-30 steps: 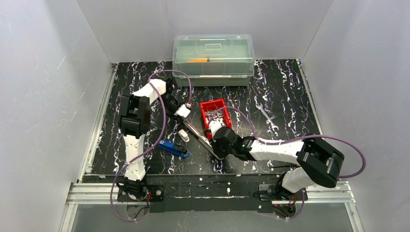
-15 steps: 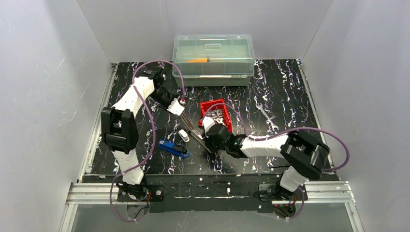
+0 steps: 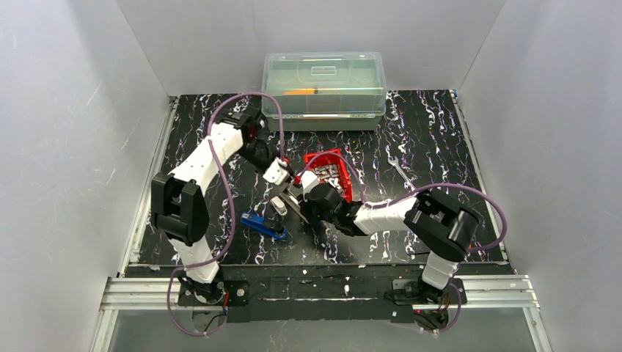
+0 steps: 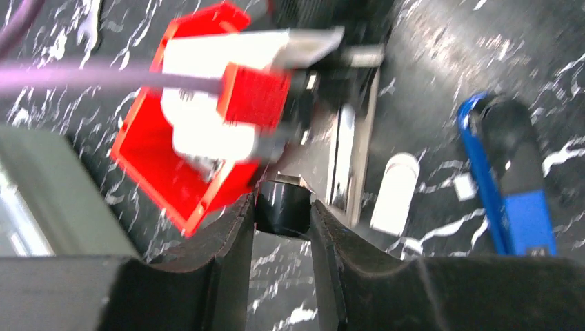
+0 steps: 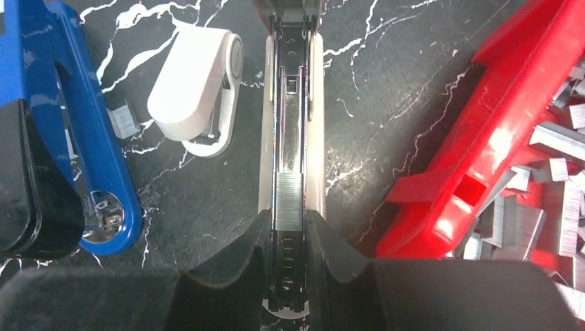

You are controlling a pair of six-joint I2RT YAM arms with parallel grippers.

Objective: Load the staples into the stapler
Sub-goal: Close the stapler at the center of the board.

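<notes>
Your right gripper has its fingers drawn in close on both sides of the stapler, which lies open just beside the red tray. A strip of staples sits in the stapler's shiny groove, with its near end right between the fingertips. I cannot tell if the fingers squeeze the strip or have let it go. Your left gripper is clamped tight on a black knob (I think it is part of the stapler's far end), also just beside the red tray.

To do this step well, I think you should hold the left gripper firm so the stapler does not slide. Check that the strip lies flat and straight along the groove. Then ease the right fingers apart slowly and lift straight up, so the strip does not tip out.

Many loose staples fill the red tray. A little white stapler and a blue stapler lie on the side of the open stapler away from the red tray. No writing or brand can be read on anything.
</notes>
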